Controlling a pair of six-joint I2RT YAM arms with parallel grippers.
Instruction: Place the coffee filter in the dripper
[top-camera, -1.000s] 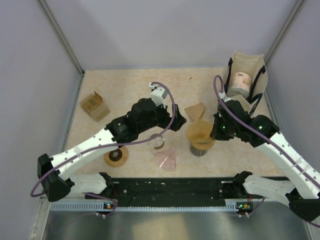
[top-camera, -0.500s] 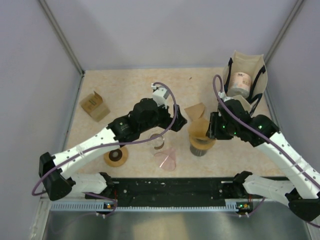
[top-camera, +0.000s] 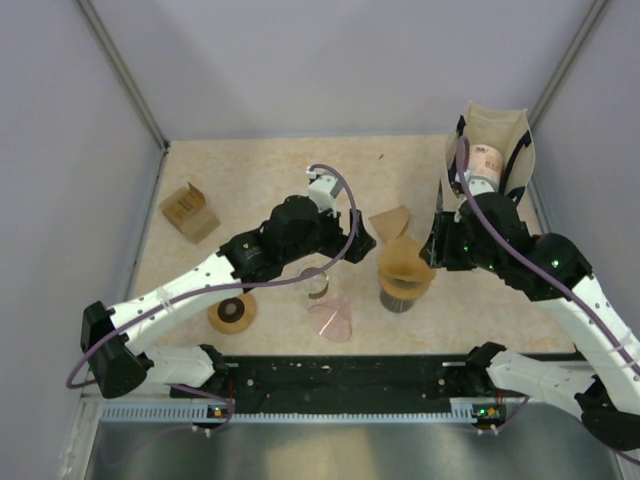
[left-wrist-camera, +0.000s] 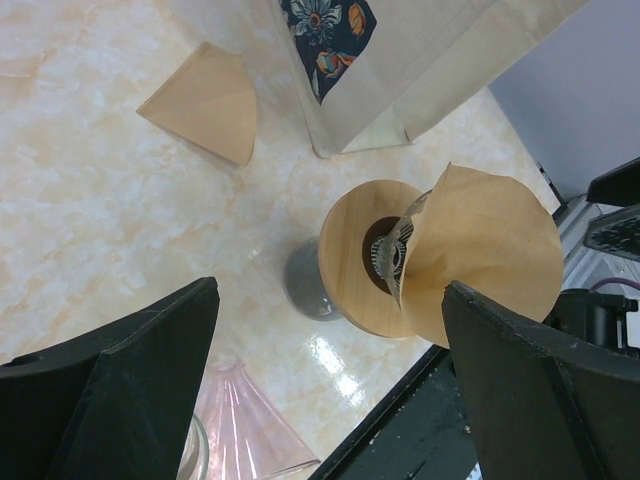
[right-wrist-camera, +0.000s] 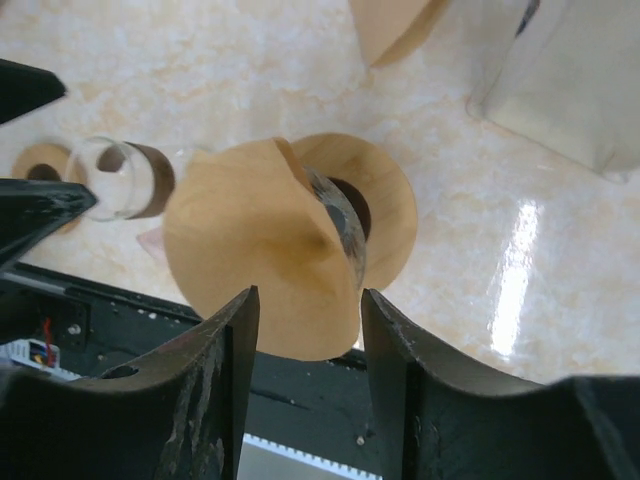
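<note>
The dripper (top-camera: 401, 296), a wooden collar (left-wrist-camera: 350, 262) on a dark base, stands at centre right of the table. The brown paper coffee filter (top-camera: 402, 258) sits in its mouth as an opened cone, leaning to one side (left-wrist-camera: 490, 250). My right gripper (top-camera: 432, 250) hovers just right of it, open. In the right wrist view the filter's rim (right-wrist-camera: 250, 240) shows between and beyond my right gripper (right-wrist-camera: 309, 300), and neither finger presses it. My left gripper (top-camera: 362, 243) is wide open just left of the dripper, holding nothing (left-wrist-camera: 329, 290).
A second folded filter (top-camera: 391, 221) lies behind the dripper. A cloth bag (top-camera: 492, 160) with a roll inside stands at the back right. A small glass (top-camera: 314, 282), a pink glass cone (top-camera: 332, 318), a tape roll (top-camera: 231, 312) and a cardboard box (top-camera: 189, 212) lie to the left.
My right gripper has opened off the filter, and its wrist has drawn back toward the bag. The filter stays in the dripper. The left arm has shifted slightly.
</note>
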